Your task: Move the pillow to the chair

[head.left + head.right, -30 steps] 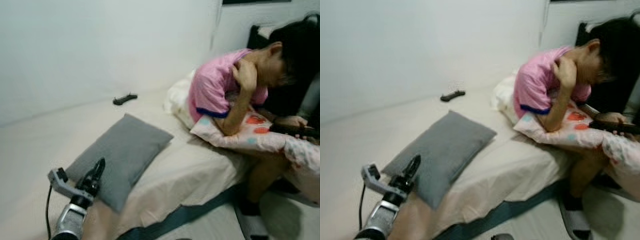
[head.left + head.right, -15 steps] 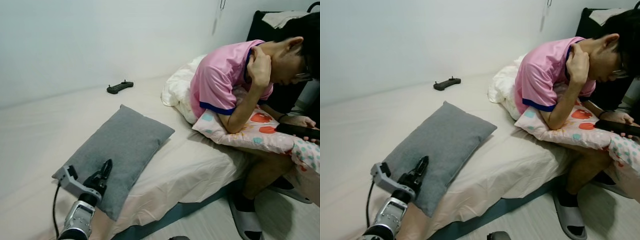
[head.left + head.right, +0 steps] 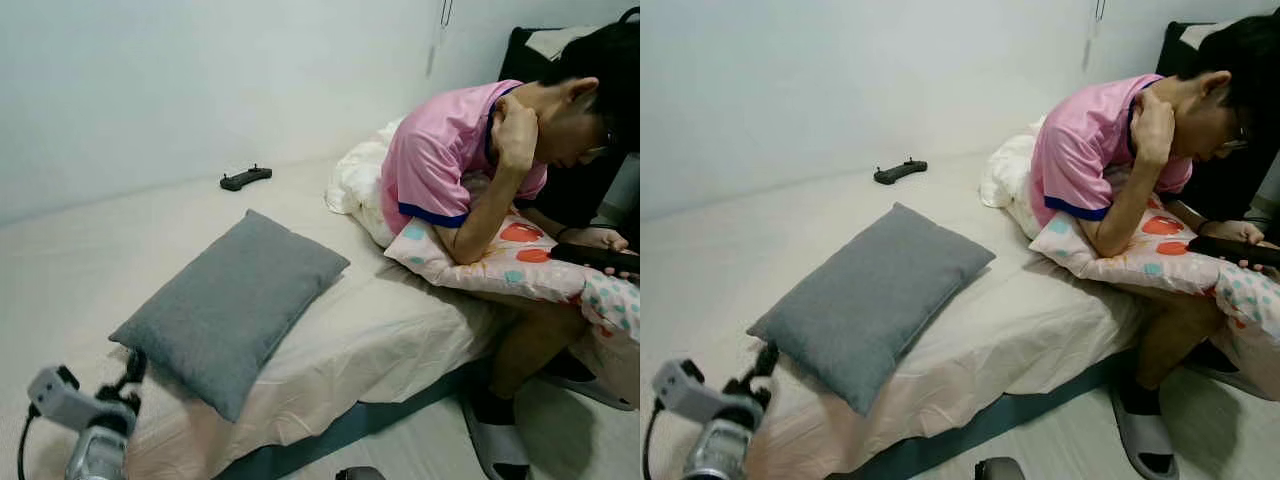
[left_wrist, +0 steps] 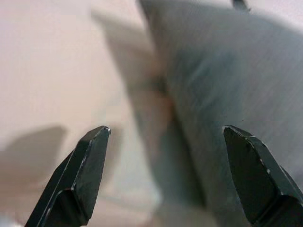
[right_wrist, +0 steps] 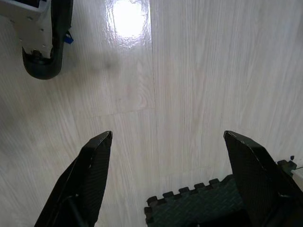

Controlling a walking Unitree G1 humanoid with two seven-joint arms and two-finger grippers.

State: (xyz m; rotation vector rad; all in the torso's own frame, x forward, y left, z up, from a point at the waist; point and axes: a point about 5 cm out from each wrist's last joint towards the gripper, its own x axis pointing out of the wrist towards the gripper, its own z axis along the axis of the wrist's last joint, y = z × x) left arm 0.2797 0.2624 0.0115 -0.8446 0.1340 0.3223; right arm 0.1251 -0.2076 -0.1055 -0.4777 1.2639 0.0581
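Left hand (image 3: pixel 128 368) beside pillow (image 3: pixel 232 300) corner.

Grey pillow (image 3: pixel 232 305) lying on the bed (image 3: pixel 400 330); left gripper (image 3: pixel 128 370) near its corner; person (image 3: pixel 480 170) seated at bed's edge.

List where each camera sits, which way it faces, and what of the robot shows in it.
Left eye and right eye views: on the head, looking down at the bed, gray pillow and a seated person; left gripper low on the left.
Left wrist view: along open fingers at the pillow's edge; shares the pillow with the eye views.
Right wrist view: right gripper, fingers apart, facing the wood floor.
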